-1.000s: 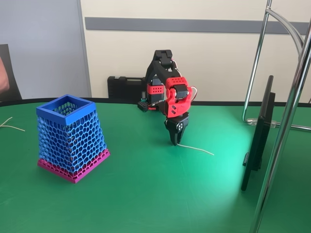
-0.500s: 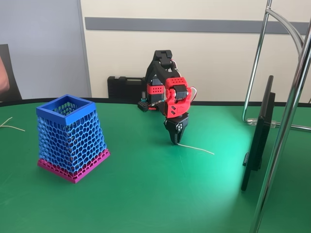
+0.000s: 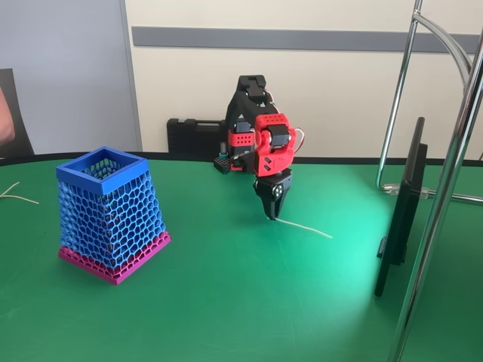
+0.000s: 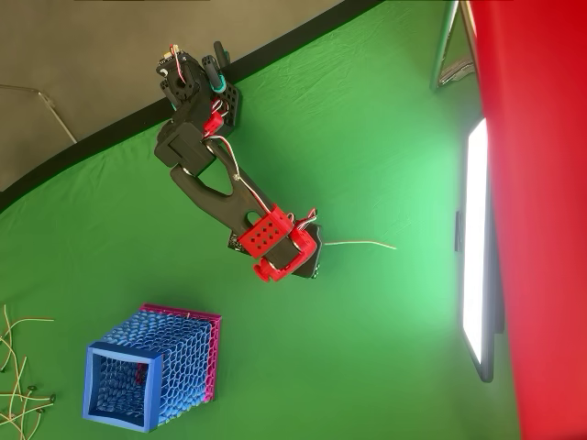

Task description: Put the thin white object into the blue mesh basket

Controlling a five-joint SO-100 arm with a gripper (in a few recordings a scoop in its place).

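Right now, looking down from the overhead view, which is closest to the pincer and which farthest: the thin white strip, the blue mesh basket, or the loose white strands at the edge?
1. Thin white strip, right at the pincer.
2. Blue mesh basket, lower left.
3. Loose white strands, far left edge.

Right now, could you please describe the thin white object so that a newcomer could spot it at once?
On the green table, find the red and black arm's gripper in the fixed view. The thin white object runs rightward from its tips as a single slim strip. Unlike the loose white strands beside the blue mesh basket, it is pinched by the gripper.
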